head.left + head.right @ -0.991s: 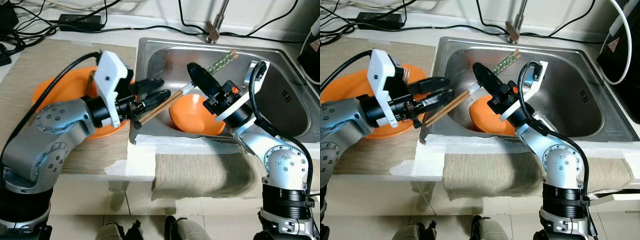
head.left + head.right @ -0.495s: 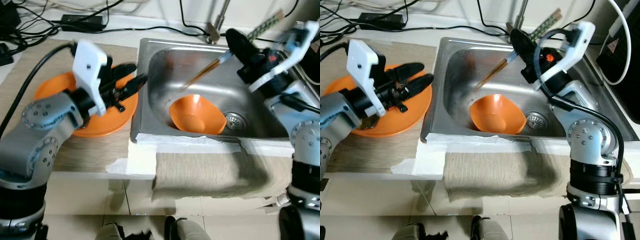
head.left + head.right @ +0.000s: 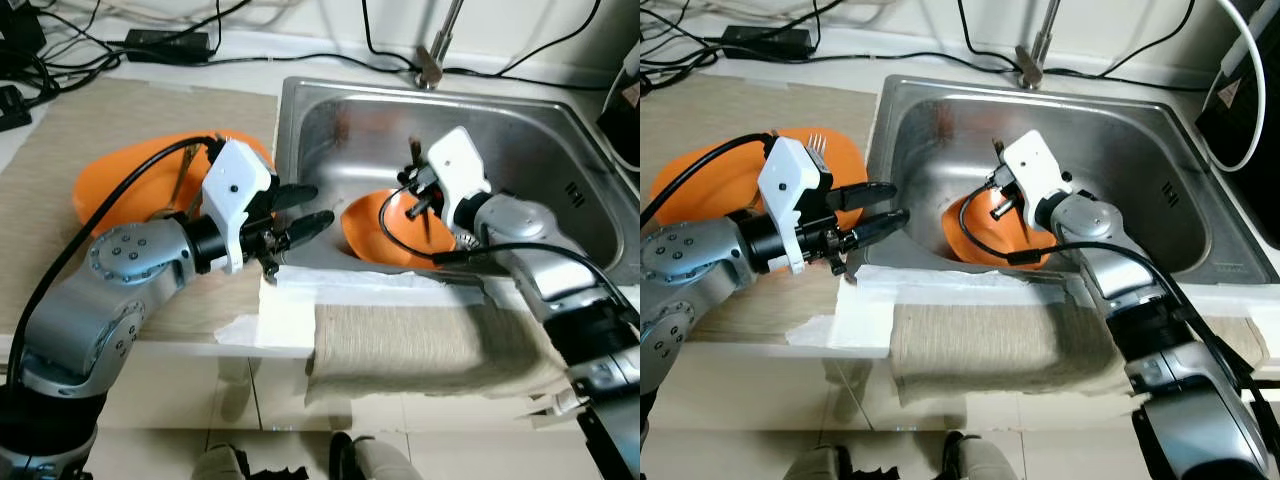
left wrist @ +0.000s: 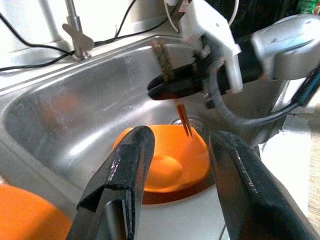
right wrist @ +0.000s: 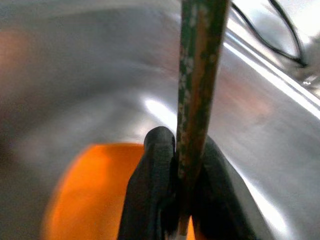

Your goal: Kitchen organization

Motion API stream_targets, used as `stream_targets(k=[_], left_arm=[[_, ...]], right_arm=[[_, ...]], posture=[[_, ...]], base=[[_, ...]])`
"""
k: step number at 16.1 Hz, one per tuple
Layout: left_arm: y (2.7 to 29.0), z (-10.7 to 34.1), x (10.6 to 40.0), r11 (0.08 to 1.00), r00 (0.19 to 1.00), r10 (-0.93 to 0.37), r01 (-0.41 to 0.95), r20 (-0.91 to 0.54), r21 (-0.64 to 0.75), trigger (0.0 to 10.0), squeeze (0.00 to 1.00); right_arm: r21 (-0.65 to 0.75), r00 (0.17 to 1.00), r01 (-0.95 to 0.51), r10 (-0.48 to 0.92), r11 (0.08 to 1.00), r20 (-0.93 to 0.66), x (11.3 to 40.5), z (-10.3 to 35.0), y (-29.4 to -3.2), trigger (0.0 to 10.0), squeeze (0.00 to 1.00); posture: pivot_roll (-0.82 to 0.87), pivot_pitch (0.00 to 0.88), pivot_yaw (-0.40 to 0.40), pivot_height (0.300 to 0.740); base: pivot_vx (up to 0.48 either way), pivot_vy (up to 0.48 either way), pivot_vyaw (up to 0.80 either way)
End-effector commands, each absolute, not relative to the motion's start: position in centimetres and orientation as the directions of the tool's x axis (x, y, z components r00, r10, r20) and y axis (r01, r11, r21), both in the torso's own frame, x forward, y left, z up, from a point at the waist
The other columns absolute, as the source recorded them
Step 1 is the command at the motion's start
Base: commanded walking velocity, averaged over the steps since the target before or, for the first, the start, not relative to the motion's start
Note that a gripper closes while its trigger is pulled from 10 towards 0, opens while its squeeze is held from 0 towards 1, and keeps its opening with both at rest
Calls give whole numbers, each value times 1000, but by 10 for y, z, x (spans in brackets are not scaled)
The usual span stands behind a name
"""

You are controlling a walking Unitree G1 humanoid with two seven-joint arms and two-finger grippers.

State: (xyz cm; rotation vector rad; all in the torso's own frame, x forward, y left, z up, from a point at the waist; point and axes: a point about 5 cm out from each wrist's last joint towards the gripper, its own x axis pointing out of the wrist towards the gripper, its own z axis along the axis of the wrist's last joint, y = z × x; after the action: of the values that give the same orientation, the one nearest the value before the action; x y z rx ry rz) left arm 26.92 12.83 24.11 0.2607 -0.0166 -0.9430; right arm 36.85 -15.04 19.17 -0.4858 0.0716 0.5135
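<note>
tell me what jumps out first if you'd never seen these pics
The orange bowl in the steel sink, with the right claw above it, shut on chopsticks pointing down into it. Beside the sink, the left claw hangs open at the rim.

Both eye views look steeply down from the head onto the sink (image 3: 520, 150) in the upper right of the frame. The left wrist view peers low across the basin between its fingers (image 4: 125, 180). The right wrist view sits very close, blurred, sharing the orange bowl (image 4: 165, 165).
</note>
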Motion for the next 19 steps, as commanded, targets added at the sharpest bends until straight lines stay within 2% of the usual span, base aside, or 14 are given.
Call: stream_targets(k=[1, 2, 7, 8, 9, 14, 17, 19], left_arm=[[121, 248, 267, 527, 563, -822, 809, -85, 262, 10000, 0], [121, 249, 268, 528, 564, -821, 807, -84, 263, 10000, 0], [116, 247, 267, 506, 546, -833, 819, -93, 270, 10000, 0], [116, 247, 267, 506, 546, -832, 819, -94, 270, 10000, 0], [116, 247, 267, 509, 549, -831, 817, -94, 270, 10000, 0], [119, 248, 267, 518, 555, -827, 815, -90, 259, 10000, 0], [122, 247, 268, 540, 577, -812, 800, -88, 262, 10000, 0], [137, 251, 282, 695, 720, -693, 674, -15, 249, 10000, 0]], right_arm=[[-505, 877, -470, 449, 724, -173, 374, 193, -150, 7098, 0], [-523, 876, -470, 448, 711, -179, 377, 190, -148, 10000, 0], [-493, 849, -522, 483, 696, -215, 385, 165, -139, 10000, 0], [-468, 853, -517, 477, 717, -211, 387, 162, -139, 10000, 0], [-450, 855, -514, 478, 730, -202, 387, 161, -139, 10000, 992], [-415, 862, -499, 486, 761, -145, 391, 166, -138, 10000, 1000], [-378, 880, -444, 474, 813, -15, 394, 183, -141, 10000, 1000], [-370, 884, -353, 436, 859, 170, 392, 210, -147, 10000, 1000]], posture=[[-179, 124, -57, 740], [-176, 132, -53, 740], [-165, 136, -57, 740], [-164, 136, -58, 740], [-163, 137, -59, 740], [-161, 141, -54, 740], [-166, 141, -49, 740], [-173, 144, -41, 740]], base=[[0, 0, 0], [0, 0, 0], [0, 0, 0], [0, 0, 0], [0, 0, 0], [0, 0, 0], [0, 0, 0], [0, 0, 0]])
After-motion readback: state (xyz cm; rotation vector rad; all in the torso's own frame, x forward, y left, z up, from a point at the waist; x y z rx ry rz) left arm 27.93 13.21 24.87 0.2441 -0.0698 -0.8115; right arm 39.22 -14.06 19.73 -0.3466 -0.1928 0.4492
